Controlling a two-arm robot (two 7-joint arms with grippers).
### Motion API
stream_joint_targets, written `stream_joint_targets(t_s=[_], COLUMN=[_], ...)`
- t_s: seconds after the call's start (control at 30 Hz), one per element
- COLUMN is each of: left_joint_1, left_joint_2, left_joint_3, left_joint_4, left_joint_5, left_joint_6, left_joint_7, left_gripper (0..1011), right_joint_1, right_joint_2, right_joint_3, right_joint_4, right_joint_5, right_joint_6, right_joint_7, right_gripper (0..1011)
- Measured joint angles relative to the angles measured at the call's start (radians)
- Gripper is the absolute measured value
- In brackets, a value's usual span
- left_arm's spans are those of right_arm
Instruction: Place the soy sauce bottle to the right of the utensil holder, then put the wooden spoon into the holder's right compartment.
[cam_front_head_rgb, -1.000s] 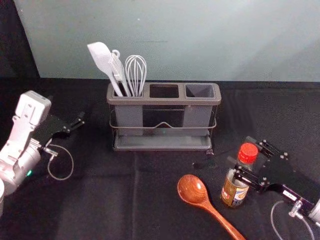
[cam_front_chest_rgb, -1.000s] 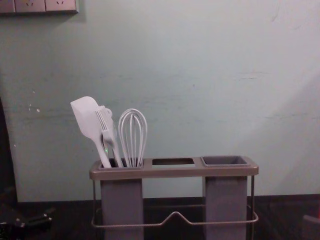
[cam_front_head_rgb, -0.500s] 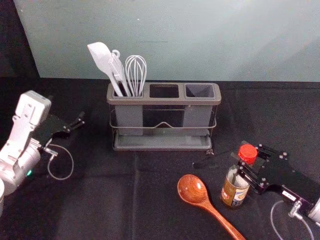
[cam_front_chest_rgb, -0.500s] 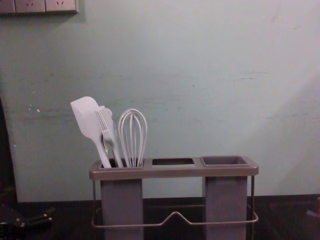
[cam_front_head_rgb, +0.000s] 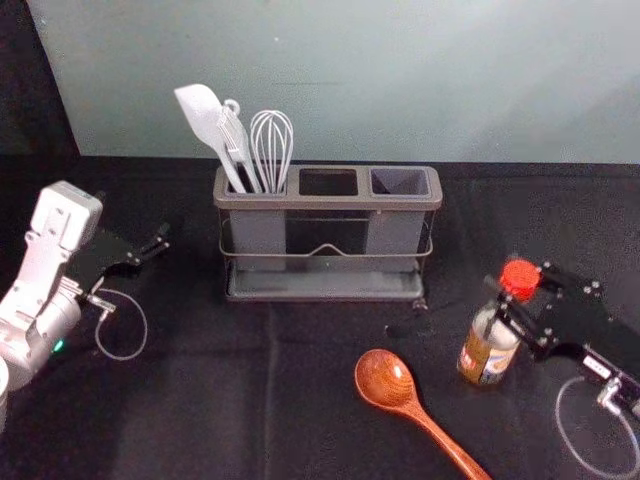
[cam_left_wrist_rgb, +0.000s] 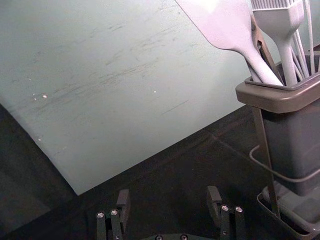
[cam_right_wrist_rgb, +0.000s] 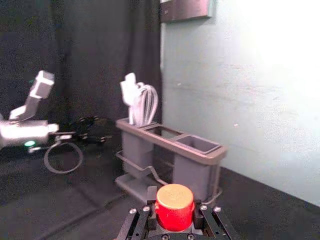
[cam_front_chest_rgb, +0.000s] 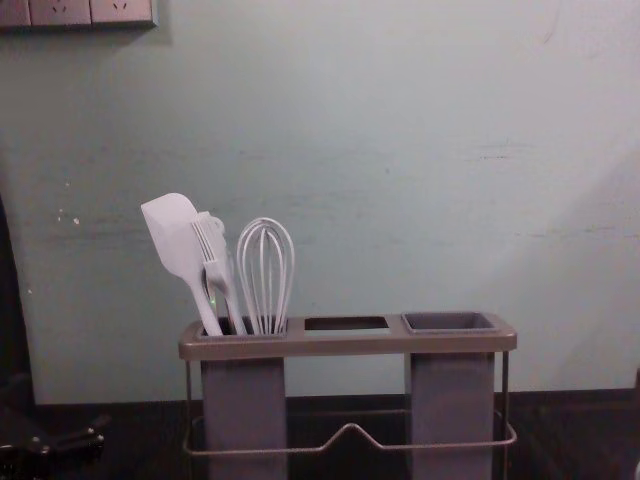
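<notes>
Pinching soy sauce bottle (cam_front_head_rgb: 488, 347) in jaws of right gripper (cam_front_head_rgb: 512, 288), front-right of utensil holder (cam_front_head_rgb: 328, 203). Found wooden spoon (cam_front_head_rgb: 384, 379) on tabletop (cam_front_head_rgb: 200, 400), left of bottle. Logged left gripper (cam_front_head_rgb: 161, 240) parked with jaws spread.

The right claw (cam_front_head_rgb: 501, 300) grips the sauce bottle (cam_front_head_rgb: 489, 350) near the wooden spoon (cam_front_head_rgb: 386, 381), the left claw (cam_front_head_rgb: 163, 237) left of the holder (cam_front_head_rgb: 330, 202).

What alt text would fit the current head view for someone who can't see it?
The right tool grips the red-capped bottle, in front and to the right of the holder. The spoon lies left of the bottle. White utensils stand in the holder's left compartment; the left tool is at left.
</notes>
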Motion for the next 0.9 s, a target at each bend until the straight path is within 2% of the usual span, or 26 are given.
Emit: stream_joint_targets(t_s=[0.13, 0.3, 0.63, 0.9], left_joint_1=[0.000, 0.000, 0.000, 0.000], left_joint_2=[0.000, 0.000, 0.000, 0.000], left_joint_3=[0.000, 0.000, 0.000, 0.000], left_joint_4=[0.000, 0.000, 0.000, 0.000], left_joint_5=[0.000, 0.000, 0.000, 0.000], left_joint_6=[0.000, 0.000, 0.000, 0.000], left_joint_7=[0.000, 0.000, 0.000, 0.000], left_gripper=[1005, 1005, 1005, 1005], right_joint_1=[0.019, 0.072, 0.192, 0.269], right_joint_2=[-0.028, -0.071, -0.153, -0.219], right_joint_3=[0.007, 0.005, -0.022, -0.034], right_joint_4=[0.024, 0.075, 0.191, 0.289], right_joint_5=[-0.008, -0.021, -0.065, -0.070], right_joint_6=[-0.008, -0.018, -0.001, -0.002], right_joint_7=[-0.022, -0.037, -0.079, -0.095], right_gripper=[381, 381, 381, 381])
